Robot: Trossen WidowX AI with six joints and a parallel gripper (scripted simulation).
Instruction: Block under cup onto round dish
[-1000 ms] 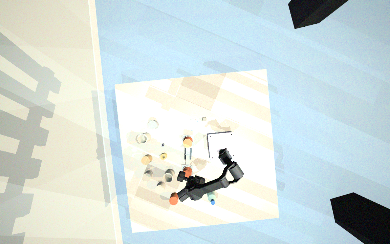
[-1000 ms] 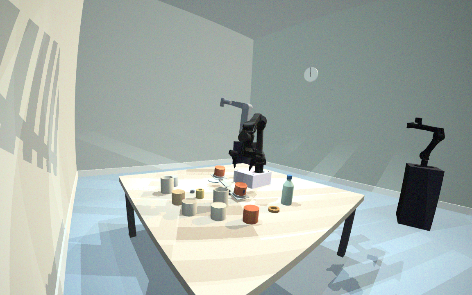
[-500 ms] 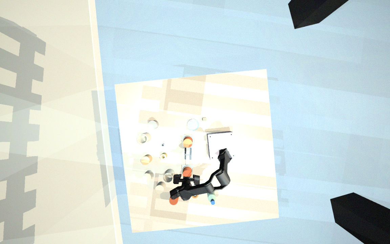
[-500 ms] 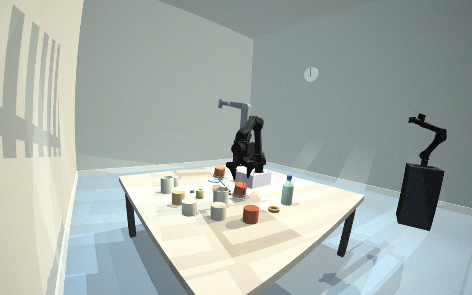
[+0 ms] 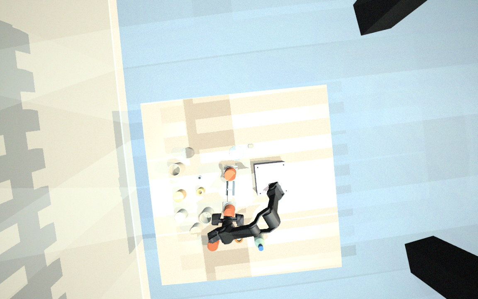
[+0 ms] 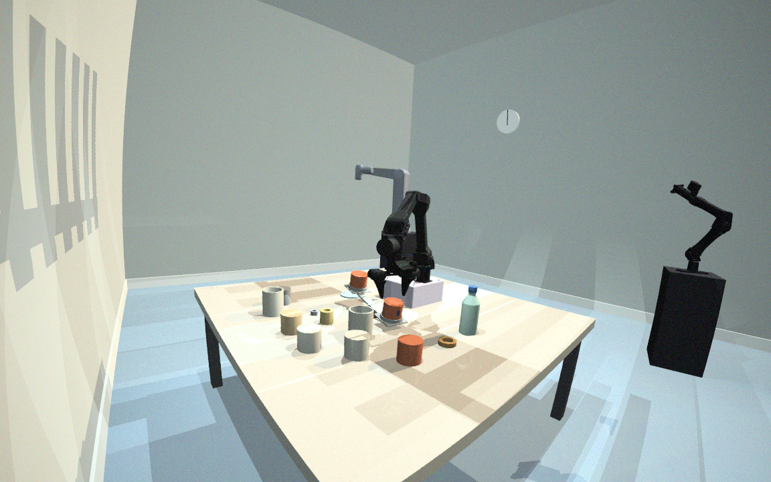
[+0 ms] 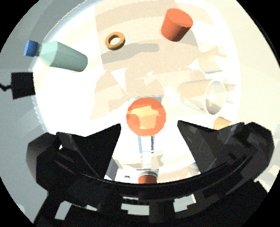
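Note:
Two orange cups stand upside down on the ends of the balance (image 5: pixel 230 188) (image 7: pixel 142 145). The near cup (image 5: pixel 229 209) (image 6: pixel 393 309) (image 7: pixel 146 116) has a small dark blue mark on its side in the exterior view. The far cup (image 5: pixel 230 173) (image 6: pixel 358 280) (image 7: pixel 147 178) stands at the other end, partly cut off by the gripper body in the wrist view. My gripper (image 5: pixel 228 219) (image 6: pixel 393 294) (image 7: pixel 149 125) is open and empty, its fingers pointing down on either side of the near cup's top, at or just above it. The pale round dish (image 5: pixel 235 151) (image 6: pixel 349 294) lies past the far cup. The block is hidden.
An orange cylinder (image 5: pixel 213 246) (image 6: pixel 409 350) (image 7: pixel 177 25), a brown ring and a green bottle (image 5: pixel 259 241) (image 6: pixel 469 315) (image 7: pixel 62 57) stand on the near cup's outer side. Several grey and tan cups stand opposite my white base (image 5: pixel 270 174) (image 6: pixel 427 294). A small pale cube (image 5: pixel 250 145) lies beside the dish.

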